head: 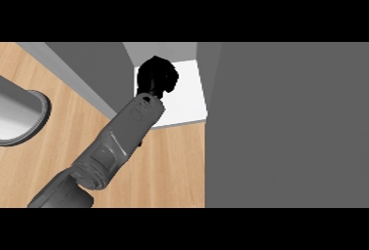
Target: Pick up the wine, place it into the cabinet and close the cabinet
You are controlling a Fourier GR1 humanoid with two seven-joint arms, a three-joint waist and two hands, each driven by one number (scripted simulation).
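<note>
One grey forearm (pixel 119 141) rises from the near left edge and slants up and to the right across the wooden table (pixel 169 166). It ends in a black hand (pixel 155 77), seemingly the left one, that reaches into the open cabinet (pixel 186 93), over its white floor. The hand looks bunched, but its fingers merge into one dark shape, so I cannot tell whether they are released, clenched, or grasping anything. The wine bottle cannot be made out; if it is at the hand, the hand hides it. A wide grey panel (pixel 288 127), probably the cabinet door, fills the right side. A grey wall (pixel 93 68) stands left of the opening. At the far left edge lies a round metal rim (pixel 32 114). The other hand does not show.
</note>
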